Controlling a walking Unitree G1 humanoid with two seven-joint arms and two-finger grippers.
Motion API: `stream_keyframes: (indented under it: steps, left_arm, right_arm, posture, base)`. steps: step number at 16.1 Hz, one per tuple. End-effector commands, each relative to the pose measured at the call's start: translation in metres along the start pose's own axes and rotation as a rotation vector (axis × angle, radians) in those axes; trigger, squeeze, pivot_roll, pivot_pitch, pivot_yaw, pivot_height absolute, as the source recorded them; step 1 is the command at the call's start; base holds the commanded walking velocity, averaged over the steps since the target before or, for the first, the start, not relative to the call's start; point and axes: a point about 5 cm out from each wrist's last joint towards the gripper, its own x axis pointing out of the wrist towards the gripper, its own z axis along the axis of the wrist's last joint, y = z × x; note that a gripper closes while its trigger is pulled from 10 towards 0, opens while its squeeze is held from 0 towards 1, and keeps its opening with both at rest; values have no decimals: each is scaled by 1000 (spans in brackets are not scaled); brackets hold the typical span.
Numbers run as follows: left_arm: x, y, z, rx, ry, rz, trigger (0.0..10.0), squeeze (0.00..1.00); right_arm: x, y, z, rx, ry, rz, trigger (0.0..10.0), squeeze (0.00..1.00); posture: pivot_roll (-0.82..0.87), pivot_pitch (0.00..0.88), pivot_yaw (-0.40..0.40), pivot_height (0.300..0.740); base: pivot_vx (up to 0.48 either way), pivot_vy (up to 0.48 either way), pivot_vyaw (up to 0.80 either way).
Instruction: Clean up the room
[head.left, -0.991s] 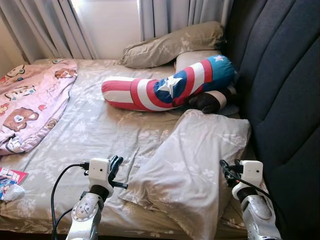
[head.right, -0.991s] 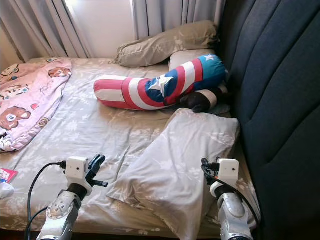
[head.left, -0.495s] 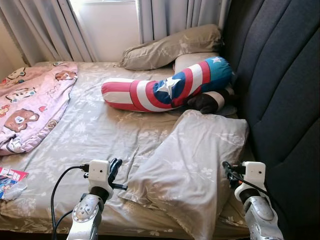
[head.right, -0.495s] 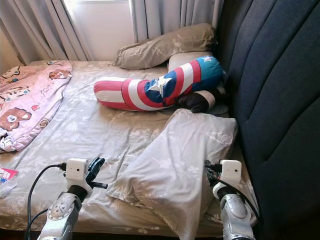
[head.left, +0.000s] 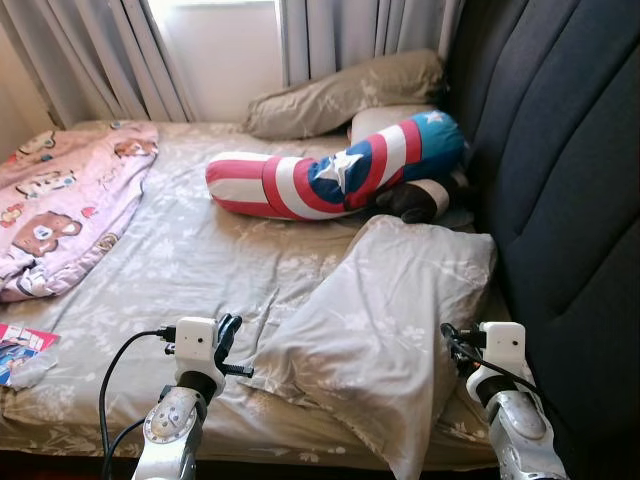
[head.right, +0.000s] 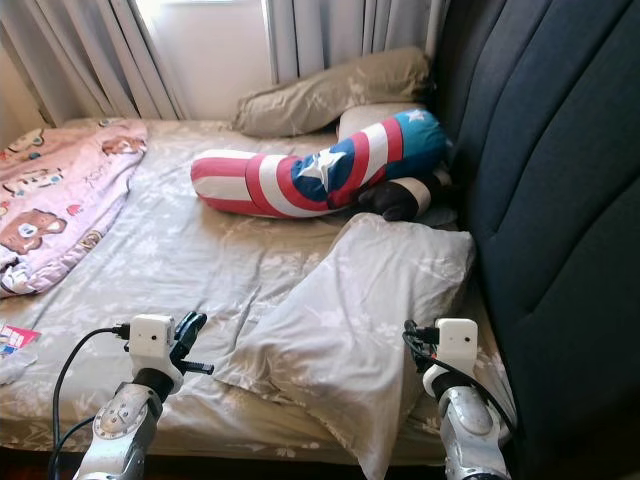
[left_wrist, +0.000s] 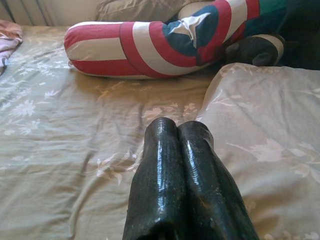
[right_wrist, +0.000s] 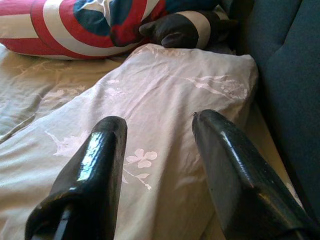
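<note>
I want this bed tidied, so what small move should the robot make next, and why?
Probably ease the right gripper forward and down onto the near pillow. Its fingers are open just above the pillow, which lies crooked and hangs over the bed edge, while the left gripper is shut beside it.

Looking like a home bedroom: bed (head.left: 190, 270) with floral sheet, pillows (head.left: 385, 320), padded headboard (head.left: 570, 170), curtains (head.left: 340, 35), cartoon-print blanket (head.left: 65, 205).

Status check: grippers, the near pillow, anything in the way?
Left gripper shut, empty, above the sheet. Right gripper open over the grey pillow, not gripping. Striped bolster beyond it; headboard close on the right.
</note>
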Motion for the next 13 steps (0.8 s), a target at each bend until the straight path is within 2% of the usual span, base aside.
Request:
stream_keyframes:
  steps: [1, 3, 5, 6, 13]
  left_arm:
    - [1, 3, 1, -11, 5, 16, 10000, 0]
    - [1, 3, 2, -10, 4, 12, 10000, 0]
    - [1, 3, 2, -11, 5, 14, 10000, 0]
    - [1, 3, 2, -11, 5, 15, 10000, 0]
    - [1, 5, 2, -4, 15, 33, 10000, 0]
  right_arm:
    - [3, 3, 1, -21, 11, 16, 10000, 0]
    - [4, 7, -2, -44, 47, 37, 10000, 0]
    - [4, 9, 0, -35, 30, 43, 10000, 0]
    - [4, 10, 1, -26, 6, 50, 10000, 0]
    - [4, 13, 0, -26, 26, 77, 10000, 0]
  posture:
    - [-31, 0, 13, 680]
    - [-28, 0, 13, 680]
    - [-31, 0, 13, 660]
    - [-30, 0, 12, 660]
    - [-25, 0, 7, 660]
  base:
    - [0, 0, 0]
    - [0, 0, 0]
    - [0, 0, 0]
    - [0, 0, 0]
    - [0, 0, 0]
